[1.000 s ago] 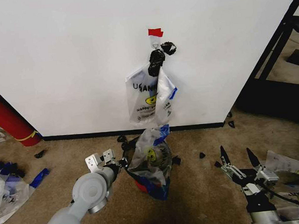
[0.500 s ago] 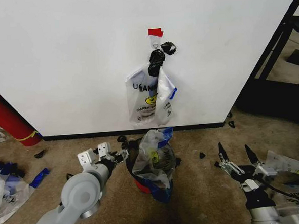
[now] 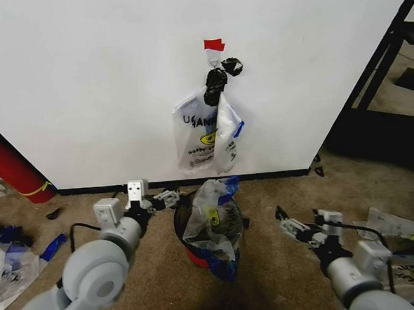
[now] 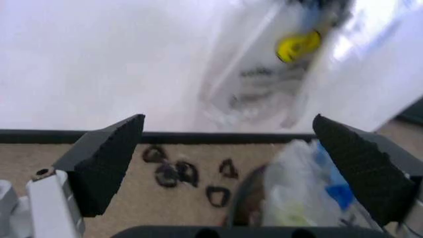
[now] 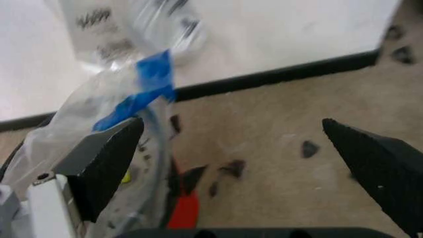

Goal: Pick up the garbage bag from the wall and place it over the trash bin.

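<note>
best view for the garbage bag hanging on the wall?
Head view: the garbage bag shows whole, hanging from the hook. Left wrist view catches its blurred lower part with the smiley; right wrist view only its bottom edge.

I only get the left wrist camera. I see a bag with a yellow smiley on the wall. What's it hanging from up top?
Observer: The garbage bag hangs from a small hook just under a red tape strip. A black knotted clump sits at its top.
Operator: Where's my other gripper?
Observer: The right gripper is open, well above the carpet. It is to the right of the trash bin and apart from it.
Operator: Is anything else red over there?
Observer: Yes, a long red cylinder is at the far left, by the wall.
</note>
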You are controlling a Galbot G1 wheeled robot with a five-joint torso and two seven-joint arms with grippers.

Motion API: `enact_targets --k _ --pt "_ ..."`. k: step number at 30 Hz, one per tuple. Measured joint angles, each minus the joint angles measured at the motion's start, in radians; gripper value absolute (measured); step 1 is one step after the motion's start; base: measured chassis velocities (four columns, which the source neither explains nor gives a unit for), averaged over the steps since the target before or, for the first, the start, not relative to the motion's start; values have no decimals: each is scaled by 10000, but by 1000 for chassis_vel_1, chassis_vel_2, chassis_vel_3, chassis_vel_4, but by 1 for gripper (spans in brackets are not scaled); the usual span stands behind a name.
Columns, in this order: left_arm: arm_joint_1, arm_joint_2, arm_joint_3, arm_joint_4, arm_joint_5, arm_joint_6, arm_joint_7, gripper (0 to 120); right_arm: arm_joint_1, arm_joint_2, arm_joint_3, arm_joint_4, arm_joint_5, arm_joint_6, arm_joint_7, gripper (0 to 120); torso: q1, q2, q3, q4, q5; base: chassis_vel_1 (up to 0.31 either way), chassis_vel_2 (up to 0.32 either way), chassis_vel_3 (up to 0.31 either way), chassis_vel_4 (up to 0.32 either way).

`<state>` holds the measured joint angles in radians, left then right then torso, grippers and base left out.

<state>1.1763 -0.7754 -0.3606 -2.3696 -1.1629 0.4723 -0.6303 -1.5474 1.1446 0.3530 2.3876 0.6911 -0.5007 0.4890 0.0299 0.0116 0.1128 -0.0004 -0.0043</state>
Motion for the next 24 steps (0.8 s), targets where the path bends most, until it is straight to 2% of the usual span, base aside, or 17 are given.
enact_targets --k 3,5,6,11,13,24 --pt "121 254 -462 -78 -334 48 71 100 829 133 -640 -455 298 -325 376 100 1 0 1 -8 2 0 0 0 0" --pt "179 467 -689 -256 -591 149 74 100 1669 331 -1172 -763 914 -903 1097 100 0 0 0 -7 3 0 0 0 0" --pt "179 467 -689 -256 -591 149 74 100 1669 331 -1172 -763 914 -903 1097 100 0 0 0 -7 3 0 0 0 0" --pt "98 562 -676 -305 -765 240 -70 100 2646 667 -1723 -1075 2277 -1729 2854 100 0 0 0 -9 1 0 0 0 0" --pt "34 580 -592 -244 -860 277 -139 100 3136 938 -2016 -1585 2867 -1930 3861 100 1 0 1 -9 1 0 0 0 0" --pt "-54 469 -358 -138 -994 337 -295 100 4021 1924 -2597 -2510 3342 -2163 4949 100 0 0 0 -7 2 0 0 0 0"
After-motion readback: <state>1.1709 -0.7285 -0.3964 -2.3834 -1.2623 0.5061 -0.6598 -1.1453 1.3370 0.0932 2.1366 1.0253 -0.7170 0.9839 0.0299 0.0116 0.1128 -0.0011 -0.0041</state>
